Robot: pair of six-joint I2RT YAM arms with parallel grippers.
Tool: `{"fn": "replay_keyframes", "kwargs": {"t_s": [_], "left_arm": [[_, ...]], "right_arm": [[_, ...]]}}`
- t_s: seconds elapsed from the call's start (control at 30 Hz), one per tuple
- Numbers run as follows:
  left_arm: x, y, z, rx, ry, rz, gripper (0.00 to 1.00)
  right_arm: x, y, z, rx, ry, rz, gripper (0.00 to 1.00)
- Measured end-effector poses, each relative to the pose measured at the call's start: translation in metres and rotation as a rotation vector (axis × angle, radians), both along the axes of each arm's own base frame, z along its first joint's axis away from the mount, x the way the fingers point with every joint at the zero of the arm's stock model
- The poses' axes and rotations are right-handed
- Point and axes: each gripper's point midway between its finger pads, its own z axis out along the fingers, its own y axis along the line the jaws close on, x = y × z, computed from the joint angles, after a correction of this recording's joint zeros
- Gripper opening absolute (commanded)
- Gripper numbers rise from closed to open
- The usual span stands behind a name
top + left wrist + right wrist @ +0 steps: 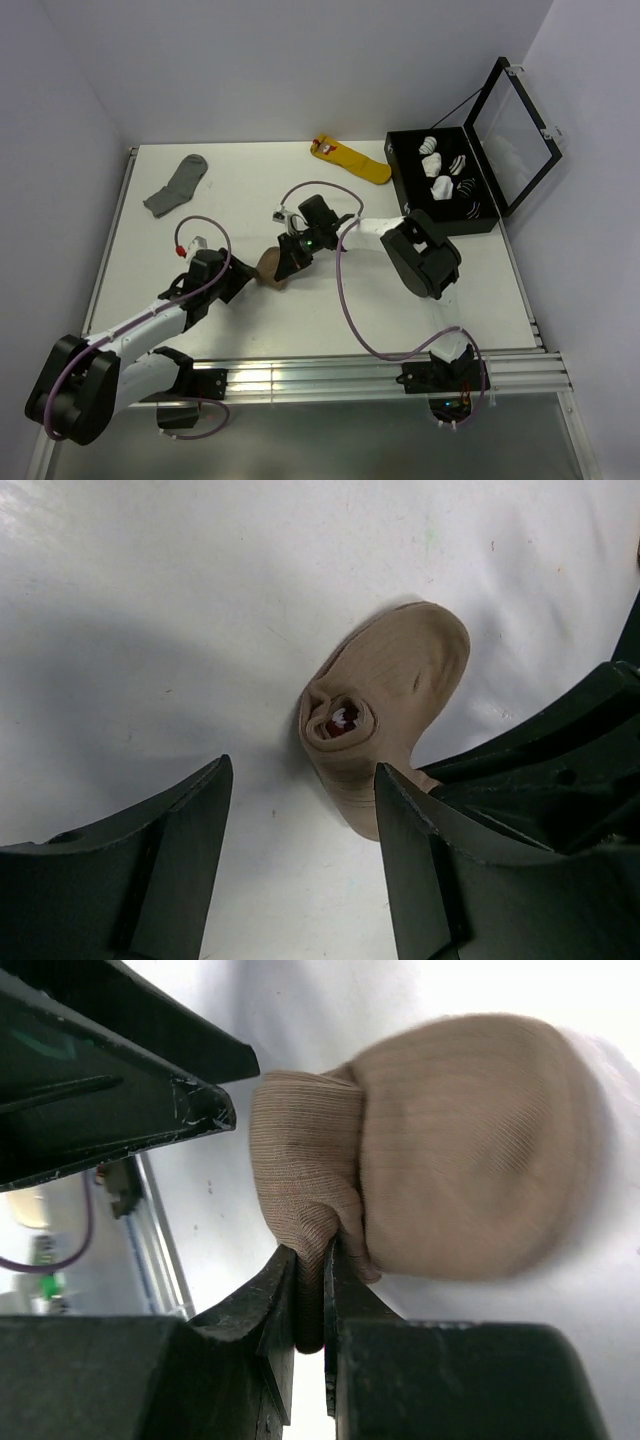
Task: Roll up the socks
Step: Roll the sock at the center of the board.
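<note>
- The tan sock (272, 266) is sitting only partly rolled, one end still flat, around the middle of the worktop (490, 290), a bit toward the near edge.
- The right fingers (265, 1305) are pinching a fold of it, nearly closed on the fabric.
- The left fingers (190, 820) are hanging wide apart right beside the sock, gripping nothing.
- A grey sock (178, 186) is lying near the far left corner, and a yellow sock (350, 160) by the far edge.
</note>
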Motion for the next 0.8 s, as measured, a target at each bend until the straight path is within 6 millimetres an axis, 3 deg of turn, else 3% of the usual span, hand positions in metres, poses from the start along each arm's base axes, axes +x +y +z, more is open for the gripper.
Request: {"fn": "replay_keyframes", "kwargs": {"t_s": [0.37,0.6,0.8], "left_arm": [[0.015,-0.016,0.013,-0.075,-0.072,-0.001,0.64],[0.012,-0.017,-0.003,-0.054,-0.026,-0.003,0.64],[0.013,-0.013,-0.004,-0.039,-0.028,0.01,0.64]], "right_arm": [[0.007,-0.006,-0.007,0.022,0.137,-0.028,0.0],[0.008,-0.007,-0.006,0.007,0.136,-0.023,0.0],[0.01,-0.008,-0.004,-0.009,0.124,-0.013,0.0]]}}
